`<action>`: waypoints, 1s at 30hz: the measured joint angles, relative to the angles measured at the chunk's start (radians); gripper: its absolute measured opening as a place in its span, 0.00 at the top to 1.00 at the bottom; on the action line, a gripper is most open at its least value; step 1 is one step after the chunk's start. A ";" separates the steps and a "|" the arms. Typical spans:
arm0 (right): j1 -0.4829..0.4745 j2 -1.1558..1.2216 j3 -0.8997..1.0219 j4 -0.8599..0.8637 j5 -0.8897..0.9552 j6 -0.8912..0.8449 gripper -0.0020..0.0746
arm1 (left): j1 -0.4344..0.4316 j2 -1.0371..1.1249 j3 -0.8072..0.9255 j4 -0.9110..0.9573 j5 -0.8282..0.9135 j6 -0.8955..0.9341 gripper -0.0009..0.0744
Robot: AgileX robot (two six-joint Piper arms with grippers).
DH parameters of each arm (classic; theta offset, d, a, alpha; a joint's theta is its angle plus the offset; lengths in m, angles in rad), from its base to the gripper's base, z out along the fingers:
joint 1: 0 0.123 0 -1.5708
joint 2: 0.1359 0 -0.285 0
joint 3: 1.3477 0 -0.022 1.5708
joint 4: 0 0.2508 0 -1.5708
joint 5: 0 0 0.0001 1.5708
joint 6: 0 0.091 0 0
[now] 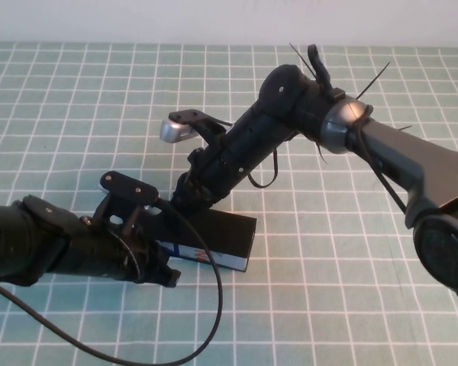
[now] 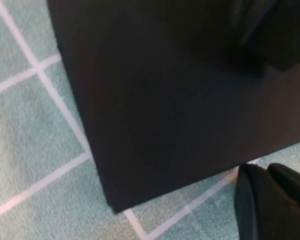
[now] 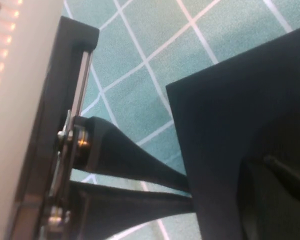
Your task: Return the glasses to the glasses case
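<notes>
On the green gridded tablecloth [image 1: 351,252], the glasses case [image 1: 229,236] sits centre-frame. The right gripper [image 1: 185,200], pressed together, should push its lid evenly; the left gripper [image 1: 164,274], also closed, steadies from lower left.

There is one case [image 1: 227,238], a black box with a blue side, and it sits on one green cloth [image 1: 343,305] with white squares. There are two robot arms, so there are two grippers: the left gripper [image 1: 166,276] by the near side of the case and the right gripper [image 1: 185,200] at the back of the case. One black cable [image 1: 214,320] loops over the cloth.
</notes>
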 joint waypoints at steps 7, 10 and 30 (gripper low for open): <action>-0.040 -0.081 -0.020 -0.041 0.002 -0.002 0.99 | 0.000 -0.129 -0.020 0.138 0.130 0.104 0.99; -0.073 -0.167 -0.043 -0.043 0.002 -0.002 0.99 | 0.000 -0.236 -0.060 0.282 0.258 0.120 0.99; -0.143 -0.854 0.038 -0.615 0.045 0.298 0.99 | 0.000 -0.944 -0.261 1.403 0.758 -0.982 0.99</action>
